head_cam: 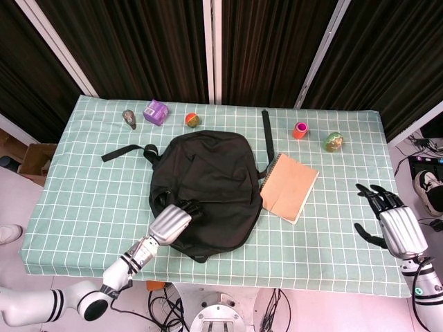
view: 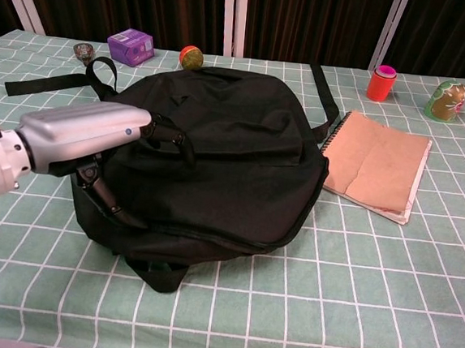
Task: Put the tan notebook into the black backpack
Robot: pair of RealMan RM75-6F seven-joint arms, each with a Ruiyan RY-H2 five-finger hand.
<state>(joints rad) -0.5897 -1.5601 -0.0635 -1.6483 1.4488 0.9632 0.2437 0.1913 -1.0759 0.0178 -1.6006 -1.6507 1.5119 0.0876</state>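
Note:
The black backpack [head_cam: 208,187] [view: 226,153] lies flat and unzipped in the middle of the table. To its right lies the tan spiral notebook [head_cam: 289,187] [view: 377,164], its spine almost against the bag. My left hand [head_cam: 172,223] [view: 85,135] rests on the bag's near left side: its fingers [view: 171,132] curl over the top fabric and its thumb runs down the bag's side. Whether it pinches any fabric is not plain. My right hand [head_cam: 396,227] hovers spread at the table's right edge, holding nothing, well clear of the notebook; the chest view does not show it.
Along the far edge of the checked table [head_cam: 90,187] stand a grey object [head_cam: 129,118], a purple box [head_cam: 155,111], an orange-green ball [head_cam: 192,120], a pink-orange cup [head_cam: 300,130] and a green egg toy [head_cam: 333,142]. Backpack straps [head_cam: 124,152] trail left and far.

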